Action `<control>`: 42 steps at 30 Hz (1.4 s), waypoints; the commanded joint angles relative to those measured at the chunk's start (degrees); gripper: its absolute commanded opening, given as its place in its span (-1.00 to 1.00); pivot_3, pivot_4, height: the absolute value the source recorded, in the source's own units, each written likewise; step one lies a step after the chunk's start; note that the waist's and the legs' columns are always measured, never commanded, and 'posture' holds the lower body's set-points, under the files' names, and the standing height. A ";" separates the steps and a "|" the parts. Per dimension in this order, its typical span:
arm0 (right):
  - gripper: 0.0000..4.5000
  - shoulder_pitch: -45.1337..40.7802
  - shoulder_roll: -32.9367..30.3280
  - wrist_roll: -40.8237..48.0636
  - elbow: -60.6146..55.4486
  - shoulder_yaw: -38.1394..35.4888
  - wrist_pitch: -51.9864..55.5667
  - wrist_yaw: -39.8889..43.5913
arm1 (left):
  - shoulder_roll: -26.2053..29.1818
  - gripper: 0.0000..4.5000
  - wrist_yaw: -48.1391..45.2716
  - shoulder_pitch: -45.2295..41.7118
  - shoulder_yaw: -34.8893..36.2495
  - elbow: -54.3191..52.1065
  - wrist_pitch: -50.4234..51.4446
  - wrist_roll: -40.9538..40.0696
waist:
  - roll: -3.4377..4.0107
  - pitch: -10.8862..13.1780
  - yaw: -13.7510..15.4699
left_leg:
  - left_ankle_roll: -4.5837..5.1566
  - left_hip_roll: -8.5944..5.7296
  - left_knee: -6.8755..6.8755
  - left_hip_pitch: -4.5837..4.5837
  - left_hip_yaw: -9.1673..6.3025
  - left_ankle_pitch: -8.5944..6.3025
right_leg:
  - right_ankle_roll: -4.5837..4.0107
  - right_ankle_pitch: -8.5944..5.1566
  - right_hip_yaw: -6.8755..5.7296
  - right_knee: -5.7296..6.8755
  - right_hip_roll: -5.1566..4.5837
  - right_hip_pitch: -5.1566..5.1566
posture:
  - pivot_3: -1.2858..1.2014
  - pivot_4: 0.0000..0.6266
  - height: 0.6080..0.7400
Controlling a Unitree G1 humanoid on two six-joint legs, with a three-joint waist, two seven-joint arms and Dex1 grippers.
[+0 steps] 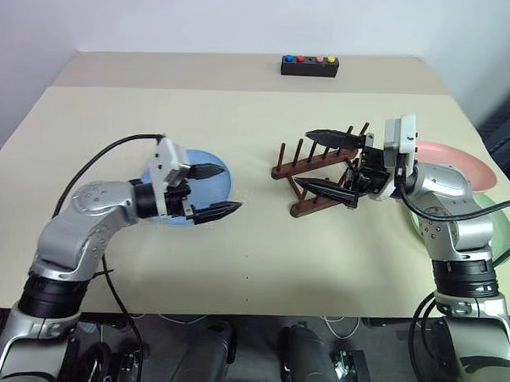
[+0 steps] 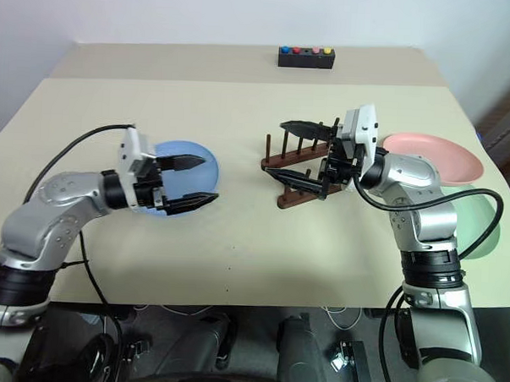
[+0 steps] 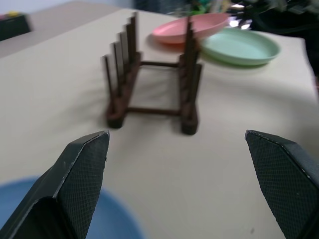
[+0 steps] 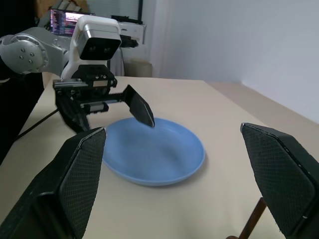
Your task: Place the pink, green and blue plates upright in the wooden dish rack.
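Observation:
The light blue plate (image 2: 185, 148) lies flat on the table at the left. My left gripper (image 1: 231, 188) hovers over its right edge, open and empty, pointing toward the rack. The dark wooden dish rack (image 1: 290, 169) stands empty at the table's middle, its pegs upright. My right gripper (image 1: 301, 159) is open and empty just above the rack, pointing left. The pink plate (image 1: 455, 162) and the green plate (image 1: 499, 227) lie flat at the far right, partly hidden behind my right arm. In the left wrist view the pink plate (image 3: 184, 30) overlaps the green plate (image 3: 239, 47) beyond the rack.
A small black box with coloured buttons (image 1: 309, 66) sits at the back of the beige table (image 1: 235, 266). The table's right edge runs close to the pink and green plates. Cables hang from both arms near the front edge.

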 commanded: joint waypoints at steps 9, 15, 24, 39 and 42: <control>0.96 7.13 -3.91 1.87 -11.38 -5.90 2.62 -4.96 | -7.97 1.00 -2.92 -9.17 -7.84 13.10 -11.80 10.03 | 0.00 -0.01 0.05 | -0.02 0.00 0.02 0.00 0.01 0.01 | 0.00 0.00 0.00 0.01 0.00 -0.01 | 0.03 -0.52 1.00; 0.96 10.74 -8.26 2.17 -12.81 -9.39 2.87 -4.18 | -11.84 1.00 0.11 -11.45 -12.42 16.45 -7.59 14.35 | 0.00 0.00 0.28 | -0.01 -0.01 0.04 -0.01 0.01 0.02 | 0.01 0.00 0.00 0.00 0.02 0.01 | 0.03 -0.52 1.00; 0.96 11.83 -7.87 2.16 -14.08 -9.65 2.89 -6.69 | -17.93 1.00 5.72 -11.62 -18.99 14.29 0.57 19.60 | -0.01 -0.01 0.04 | 0.00 0.00 0.06 0.00 0.01 0.01 | 0.04 0.02 0.00 0.04 0.03 0.02 | 0.03 -0.52 1.00; 0.96 12.46 -7.70 2.83 -15.38 -9.58 3.13 -8.41 | -25.26 1.00 14.36 -13.01 -22.15 18.87 4.04 26.25 | -0.01 -0.01 0.25 | 0.00 -0.02 0.10 0.00 0.02 0.02 | 0.05 0.02 -0.01 0.03 0.02 0.04 | 0.03 -0.52 1.00; 0.96 12.58 -7.76 2.98 -15.57 -9.62 3.31 -8.71 | -26.10 1.00 15.29 -13.32 -22.56 20.23 3.53 27.25 | -0.01 -0.01 0.25 | 0.00 -0.02 0.10 0.00 0.02 0.02 | 0.05 0.02 -0.01 0.03 0.02 0.04 | 0.03 -0.52 1.00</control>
